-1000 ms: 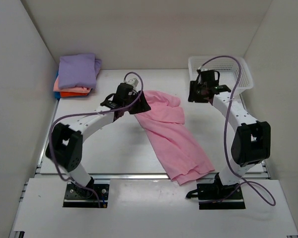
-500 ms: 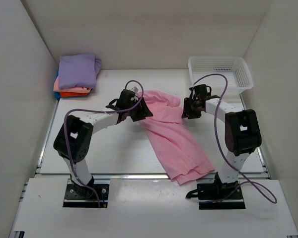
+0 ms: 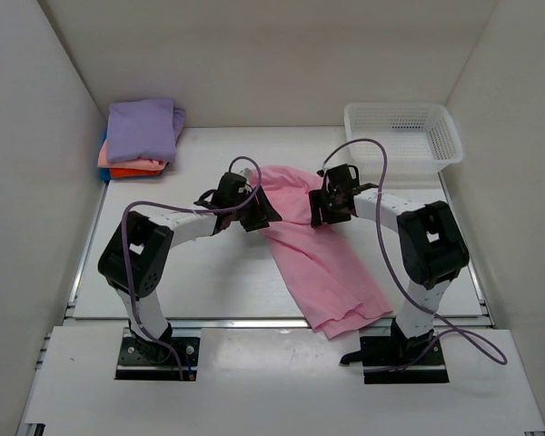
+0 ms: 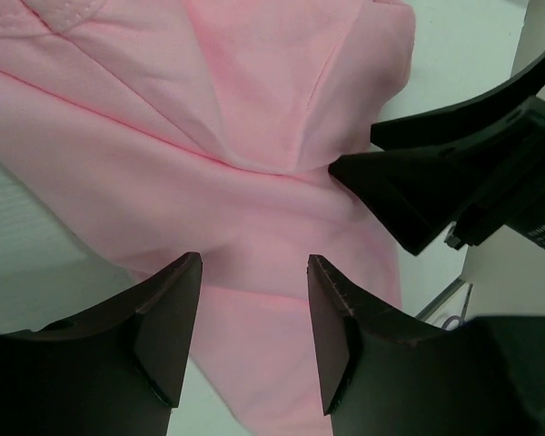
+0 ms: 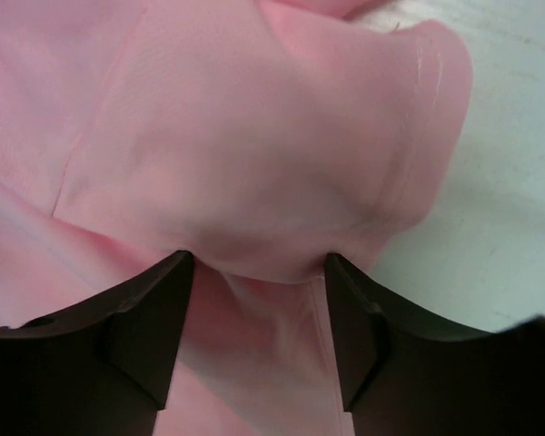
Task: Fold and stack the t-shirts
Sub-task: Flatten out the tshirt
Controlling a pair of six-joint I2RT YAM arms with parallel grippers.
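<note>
a: where's the pink t-shirt (image 3: 320,259)?
b: lying crumpled on the table (image 3: 200,272), from the middle down to the near edge. the folded stack (image 3: 141,136), lavender on top, sits far left.
a: and the jaws?
b: the left gripper (image 4: 254,262) is partly open over the shirt, holding nothing. the right gripper (image 5: 259,257) is spread wide, with a bulge of cloth between its 2 fingers, unpinched. the basket (image 3: 450,150) is far right.

This is a robot test booth in a lab. A bare white table (image 3: 191,272) is boxed in on three sides by plain white panels (image 3: 36,163). A left arm (image 3: 168,225) and a right arm (image 3: 422,241) are bolted to black base plates (image 3: 159,357) at its near edge, with purple cables (image 3: 356,141) looping over them.
</note>
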